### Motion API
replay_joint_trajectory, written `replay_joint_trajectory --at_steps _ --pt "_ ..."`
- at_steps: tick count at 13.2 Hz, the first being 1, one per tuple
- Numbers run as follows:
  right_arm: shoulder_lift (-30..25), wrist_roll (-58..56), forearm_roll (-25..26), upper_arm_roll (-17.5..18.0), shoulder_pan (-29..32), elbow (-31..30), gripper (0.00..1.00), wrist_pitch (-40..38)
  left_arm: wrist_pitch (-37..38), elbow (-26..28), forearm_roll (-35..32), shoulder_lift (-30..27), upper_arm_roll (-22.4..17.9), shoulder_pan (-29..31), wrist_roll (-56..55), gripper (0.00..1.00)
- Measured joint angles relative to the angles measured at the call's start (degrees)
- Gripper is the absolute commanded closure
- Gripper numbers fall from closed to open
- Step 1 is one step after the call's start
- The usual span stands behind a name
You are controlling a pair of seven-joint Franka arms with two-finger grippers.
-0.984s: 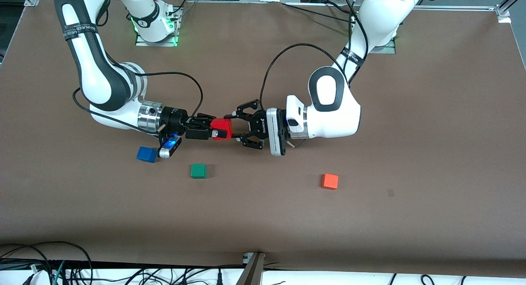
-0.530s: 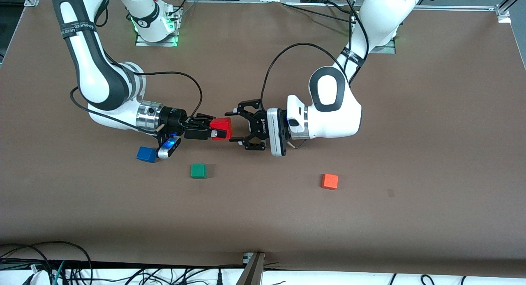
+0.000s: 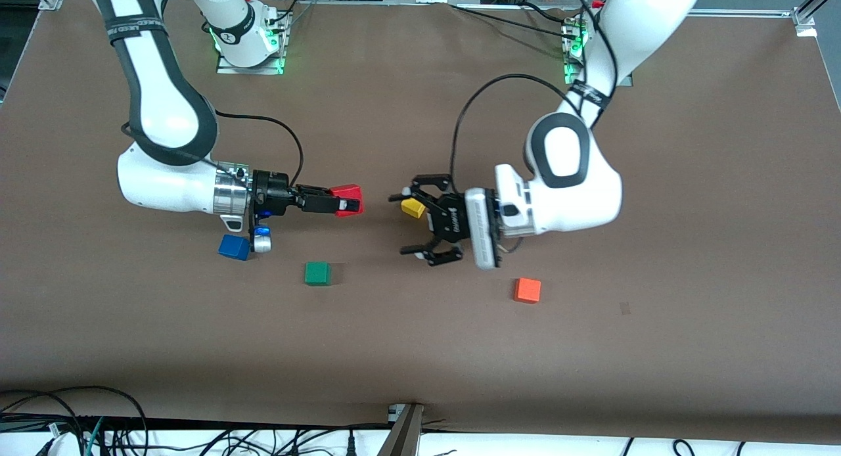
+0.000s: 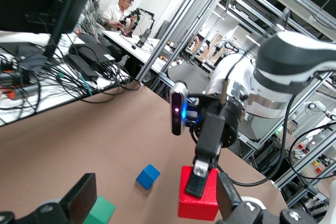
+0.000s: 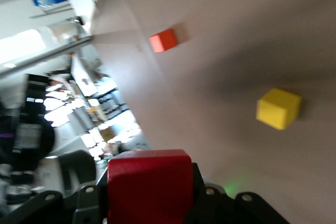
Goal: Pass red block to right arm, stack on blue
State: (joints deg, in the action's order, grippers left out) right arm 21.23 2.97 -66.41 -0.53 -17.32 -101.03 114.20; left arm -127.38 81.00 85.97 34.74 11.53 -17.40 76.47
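Brown worktop [image 3: 420, 351] | right gripper [image 3: 351, 203] clamps red block [image 3: 346, 194] | left gripper [image 3: 414, 223] spread wide, empty, over yellow cube [image 3: 413, 208]

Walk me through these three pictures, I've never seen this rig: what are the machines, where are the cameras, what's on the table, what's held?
Two white robot arms work at a brown table. One picture looks down from a high camera facing them; the other two come from cameras on each arm's wrist. The right end effector is shut on the red block, held up in the air. The left end effector stands open and empty above a yellow cube. Lying on the table: the blue cube toward the right arm's end, a green cube and an orange cube.
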Motion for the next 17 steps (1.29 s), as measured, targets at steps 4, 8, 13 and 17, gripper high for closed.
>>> replay_joint_trajectory --at_steps 4,8,13,17 --pt "-0.6 1.4 19.3 -1.2 0.0 1.0 0.92 -0.1 14.3 4.9 -2.2 -2.4 -0.6 8.5 0.3 0.0" --pt "-0.4 1.8 39.5 -2.6 0.1 0.4 0.95 -0.1 21.2 7.7 -12.9 -6.0 -1.6 16.7 0.5 0.0" --pt "0.8 1.7 66.0 -4.7 0.4 -2.5 1.0 8.1 24.9 10.2 -39.8 -18.4 -7.8 20.4 -0.8 0.0" --pt "1.3 -2.4 68.0 -7.8 0.7 -13.2 1.0 28.7 28.9 11.5 -58.6 -24.4 -11.0 20.6 -6.9 0.0"
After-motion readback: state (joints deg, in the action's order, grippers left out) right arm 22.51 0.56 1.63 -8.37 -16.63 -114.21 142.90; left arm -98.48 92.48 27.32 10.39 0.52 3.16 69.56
